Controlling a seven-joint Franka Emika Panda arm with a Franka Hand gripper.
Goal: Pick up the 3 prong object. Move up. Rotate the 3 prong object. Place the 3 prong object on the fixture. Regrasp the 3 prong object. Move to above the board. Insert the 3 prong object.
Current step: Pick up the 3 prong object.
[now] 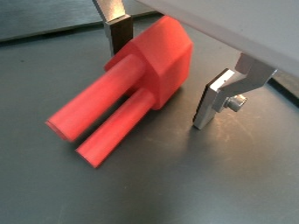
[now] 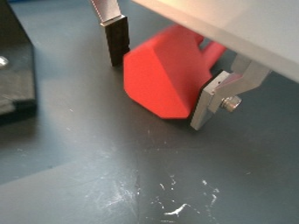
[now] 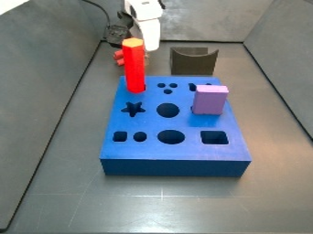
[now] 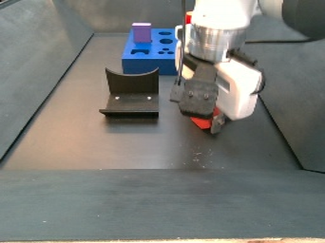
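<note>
Wrist views: my claw (image 1: 163,83) is low over the dark floor, its 2 fingers (image 2: 211,103) spread on either side of the 3 prong object (image 1: 135,87), not clenched. Object: lying flat on the floor. Side view: fixture (image 4: 131,93) just beside it, blue board (image 4: 151,54) behind.

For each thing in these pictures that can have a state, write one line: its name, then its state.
gripper: open, low over the floor, fingers either side of the 3 prong object.
3 prong object: lying on the floor, not gripped.
fixture: notch empty.
board: most holes empty.
red column: upright in the board.
purple cube: seated on the board.
</note>
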